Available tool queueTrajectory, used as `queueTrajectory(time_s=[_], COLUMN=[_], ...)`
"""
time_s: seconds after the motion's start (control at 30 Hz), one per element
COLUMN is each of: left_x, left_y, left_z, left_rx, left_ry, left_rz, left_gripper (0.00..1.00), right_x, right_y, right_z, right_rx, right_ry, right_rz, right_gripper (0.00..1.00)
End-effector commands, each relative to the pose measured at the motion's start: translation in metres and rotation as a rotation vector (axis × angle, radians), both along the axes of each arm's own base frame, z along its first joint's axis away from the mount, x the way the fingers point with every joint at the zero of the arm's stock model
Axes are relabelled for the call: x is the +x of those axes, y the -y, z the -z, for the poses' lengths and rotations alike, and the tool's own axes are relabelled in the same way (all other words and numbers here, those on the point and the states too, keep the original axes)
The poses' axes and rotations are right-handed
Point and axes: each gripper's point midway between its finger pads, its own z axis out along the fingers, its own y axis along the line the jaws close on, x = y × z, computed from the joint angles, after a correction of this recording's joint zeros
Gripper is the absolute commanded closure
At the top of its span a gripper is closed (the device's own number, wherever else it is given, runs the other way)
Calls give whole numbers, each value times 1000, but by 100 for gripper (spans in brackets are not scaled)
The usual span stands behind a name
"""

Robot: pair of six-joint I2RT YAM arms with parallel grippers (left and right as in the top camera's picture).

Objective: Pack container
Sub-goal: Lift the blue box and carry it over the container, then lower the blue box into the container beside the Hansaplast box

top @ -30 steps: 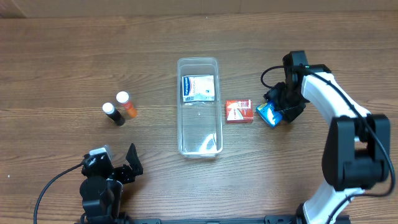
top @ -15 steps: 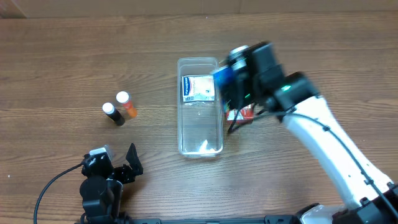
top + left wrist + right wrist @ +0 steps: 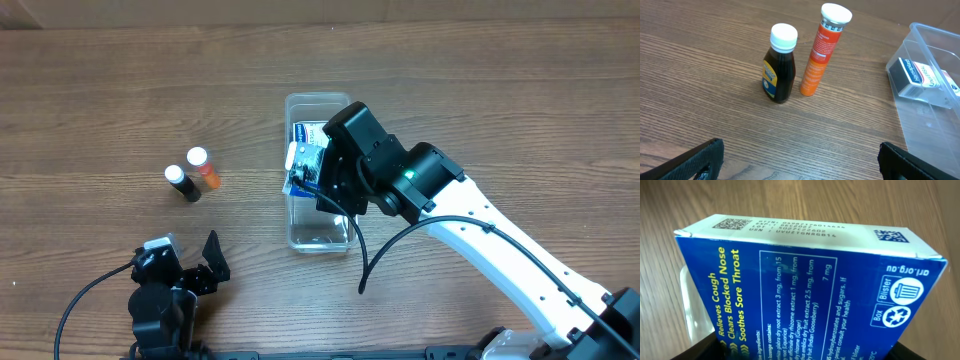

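The clear container (image 3: 320,240) lies lengthwise at the table's middle, with a white and blue box (image 3: 306,132) in its far end. My right gripper (image 3: 316,180) is over the container's left side, shut on a blue lozenge box (image 3: 297,182). That box fills the right wrist view (image 3: 810,300), tilted, with the container's rim (image 3: 690,310) below it at the left. My left gripper (image 3: 186,270) is open and empty near the front edge. The left wrist view also shows the container (image 3: 935,125) at the right.
A dark bottle with a white cap (image 3: 182,184) and an orange tube (image 3: 204,168) stand upright side by side left of the container; both show in the left wrist view, the bottle (image 3: 779,70) and the tube (image 3: 822,50). The right arm hides the table right of the container.
My right arm has carried the blue box from the table's right side leftward to above the container. It now covers the red box. The left arm has not moved.
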Motion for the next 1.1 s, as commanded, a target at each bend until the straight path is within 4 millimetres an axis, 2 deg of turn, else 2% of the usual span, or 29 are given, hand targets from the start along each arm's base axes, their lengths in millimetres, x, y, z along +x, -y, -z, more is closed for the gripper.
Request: queueTrajectory(time_s=[0.0,0.13,0.33,0.43,0.6,0.87,1.07], left_x=[0,0,0,0,0,0,0], left_y=[0,0,0,0,0,0,0], left_z=[0,0,0,0,0,0,0], left_rx=[-12,-12,-12,-12,-12,-12,-12], left_ry=[6,6,6,6,6,6,6], left_rz=[-5,-6,-5,-5,-5,-5,-5], left_gripper=[0,0,0,0,0,0,0], right_x=[1,11,44,59,65,63,65], right_y=[-10,-15,-14,-9,-10,-16,-15], right_z=[6,30,82,98,101,106,110], right_rx=[-50,-101,-219,-281,-275,-248,-258], right_ry=[67,69,75,106,117,100,98], right_rz=[-203,-262,-229,-230,-239,-259,-249], right_gripper=[66,68,69,69,68,65,51])
